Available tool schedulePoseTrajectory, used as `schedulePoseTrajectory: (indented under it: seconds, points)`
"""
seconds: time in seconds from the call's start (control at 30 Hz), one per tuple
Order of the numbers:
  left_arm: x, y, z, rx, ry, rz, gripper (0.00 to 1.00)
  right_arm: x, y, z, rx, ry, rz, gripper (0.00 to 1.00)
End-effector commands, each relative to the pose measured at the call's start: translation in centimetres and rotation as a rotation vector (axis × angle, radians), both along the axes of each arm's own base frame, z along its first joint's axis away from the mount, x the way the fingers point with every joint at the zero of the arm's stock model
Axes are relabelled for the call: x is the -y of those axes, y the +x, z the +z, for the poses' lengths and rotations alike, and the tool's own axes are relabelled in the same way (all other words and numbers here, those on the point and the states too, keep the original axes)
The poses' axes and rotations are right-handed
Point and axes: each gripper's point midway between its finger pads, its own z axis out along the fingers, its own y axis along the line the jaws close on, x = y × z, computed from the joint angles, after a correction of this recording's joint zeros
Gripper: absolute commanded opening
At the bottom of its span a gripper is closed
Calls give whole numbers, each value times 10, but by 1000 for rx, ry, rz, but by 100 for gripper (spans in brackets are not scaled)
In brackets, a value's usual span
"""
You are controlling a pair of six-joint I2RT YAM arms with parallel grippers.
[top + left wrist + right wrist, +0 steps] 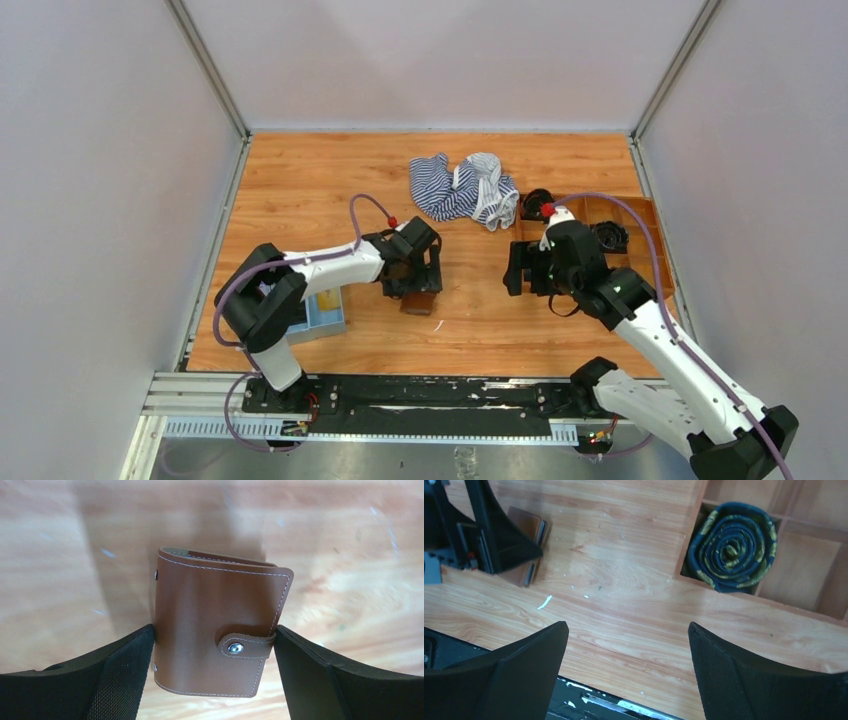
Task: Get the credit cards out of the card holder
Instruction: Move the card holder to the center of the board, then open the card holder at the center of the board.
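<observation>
The card holder [215, 625] is a brown leather-like wallet, closed, with its snap strap fastened. It sits between the fingers of my left gripper [214, 650], and both pads touch its sides. In the top view the left gripper [415, 285] is left of the table's centre with the holder [421, 301] at its tip. The holder also shows in the right wrist view [528, 542], tilted up on edge. The credit cards are hidden. My right gripper [629, 650] is open and empty above bare wood, to the right of the holder [530, 275].
A striped cloth [465, 188] lies at the back. A brown compartment box [640, 215] at the right holds a rolled dark band [731, 547]. A light-blue tray [325, 318] sits near the left arm's base. The table's front edge and black rail [589, 700] are well away from the right gripper.
</observation>
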Motion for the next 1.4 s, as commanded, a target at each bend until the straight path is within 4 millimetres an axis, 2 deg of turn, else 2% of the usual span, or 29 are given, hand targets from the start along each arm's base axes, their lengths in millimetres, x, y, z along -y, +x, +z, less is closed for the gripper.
schedulePoseTrajectory:
  seconds: [0.0,0.1,0.2,0.37,0.47,0.57,0.67,0.73,0.8,0.87,1.13,1.27,1.37]
  points:
    - [43,-49,-8,-113,-133,55,89,17,-14,-18,-36,-45,-62,94]
    - [68,-64,9,-101,-166,-3,91,22,-19,-22,-49,-48,-74,93]
    - [71,-71,24,-85,-132,-41,95,25,-23,-24,-54,-51,-79,93]
    - [43,-59,64,56,-100,-17,99,31,-30,-29,-80,-49,-122,91]
    - [19,-46,75,134,-56,10,98,18,-36,-41,-123,4,-128,87]
    - [-9,-34,66,129,-10,41,96,-3,-38,-49,-122,-6,-113,84]
    - [-24,-30,54,108,29,29,94,-35,-42,-51,-95,-71,-52,83]
    - [-24,-30,46,84,45,-8,93,-53,-40,-55,-99,-120,-30,79]
    - [-20,-33,39,56,47,-35,93,-70,-38,-61,-99,-140,-2,67]
    - [-15,-34,31,35,36,-47,93,-84,-36,-68,-94,-145,22,59]
    - [5,-39,11,-14,-44,-69,94,-123,-27,-92,-124,-113,81,55]
    - [14,-40,-1,-45,-70,-76,94,-135,-25,-100,-136,-85,88,52]
    - [12,-41,-12,-68,-43,-70,94,-139,-22,-108,-142,-84,82,48]
